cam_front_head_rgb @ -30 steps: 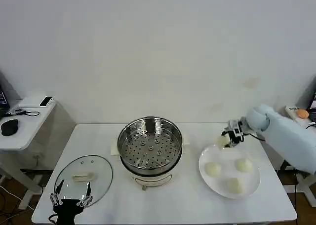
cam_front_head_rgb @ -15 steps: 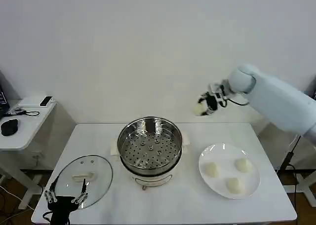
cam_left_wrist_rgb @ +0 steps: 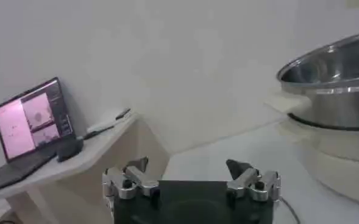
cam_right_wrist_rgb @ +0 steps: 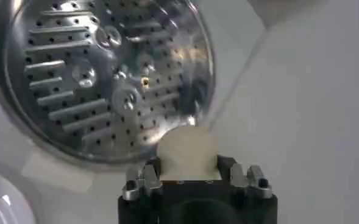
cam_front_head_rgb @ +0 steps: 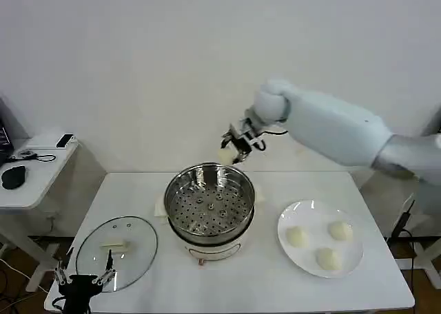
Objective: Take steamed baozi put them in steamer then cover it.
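The steamer [cam_front_head_rgb: 207, 207] stands mid-table, its perforated tray bare. My right gripper [cam_front_head_rgb: 231, 149] hangs above the steamer's far right rim, shut on one steamed baozi [cam_front_head_rgb: 225, 155]. In the right wrist view this cream bun [cam_right_wrist_rgb: 187, 152] sits between the fingers of the right gripper [cam_right_wrist_rgb: 188, 167], just past the edge of the steamer [cam_right_wrist_rgb: 106, 73]. Three more baozi [cam_front_head_rgb: 297, 236] lie on the white plate [cam_front_head_rgb: 313, 214] to the right. The glass cover [cam_front_head_rgb: 116, 250] lies flat at front left. My left gripper [cam_front_head_rgb: 84, 276] waits open at the table's front left corner.
In the left wrist view the open left gripper [cam_left_wrist_rgb: 188, 173] faces the white room wall, with a laptop [cam_left_wrist_rgb: 33, 122] on a side desk to the left. That side desk [cam_front_head_rgb: 31, 173] stands left of the table. A white wall backs the scene.
My right arm lifted a baozi off the plate and carried it up and left to above the steamer's far rim. The left gripper drifted slightly up and left near the cover.
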Available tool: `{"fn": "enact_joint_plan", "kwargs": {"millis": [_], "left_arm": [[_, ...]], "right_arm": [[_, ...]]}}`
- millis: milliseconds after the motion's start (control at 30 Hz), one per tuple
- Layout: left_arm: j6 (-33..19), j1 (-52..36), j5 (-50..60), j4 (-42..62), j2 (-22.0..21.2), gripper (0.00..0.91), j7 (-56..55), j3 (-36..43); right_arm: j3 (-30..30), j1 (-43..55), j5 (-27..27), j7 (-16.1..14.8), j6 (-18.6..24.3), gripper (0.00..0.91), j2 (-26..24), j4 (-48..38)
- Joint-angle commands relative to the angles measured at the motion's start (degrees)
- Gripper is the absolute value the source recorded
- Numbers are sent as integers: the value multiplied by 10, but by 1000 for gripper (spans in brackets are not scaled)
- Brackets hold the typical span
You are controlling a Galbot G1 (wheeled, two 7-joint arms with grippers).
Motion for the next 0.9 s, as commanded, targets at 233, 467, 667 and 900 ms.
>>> {"fn": "enact_joint_plan", "kwargs": {"millis": [233, 467, 667, 900], "left_arm": [[0, 3, -2, 3, -1, 907, -1, -13], [-1, 5, -3, 5, -3, 907, -1, -16], [-1, 3, -1, 6, -6, 907, -2, -15], [-1, 4, -1, 7, -5, 907, -2, -18]], "right_arm": [[-37, -40, -118, 26, 123, 625, 60, -47], [-32, -62, -137, 50, 154, 625, 71, -73], [-17, -77, -153, 64, 163, 625, 86, -105], [-4, -83, -164, 75, 175, 625, 109, -143]]}}
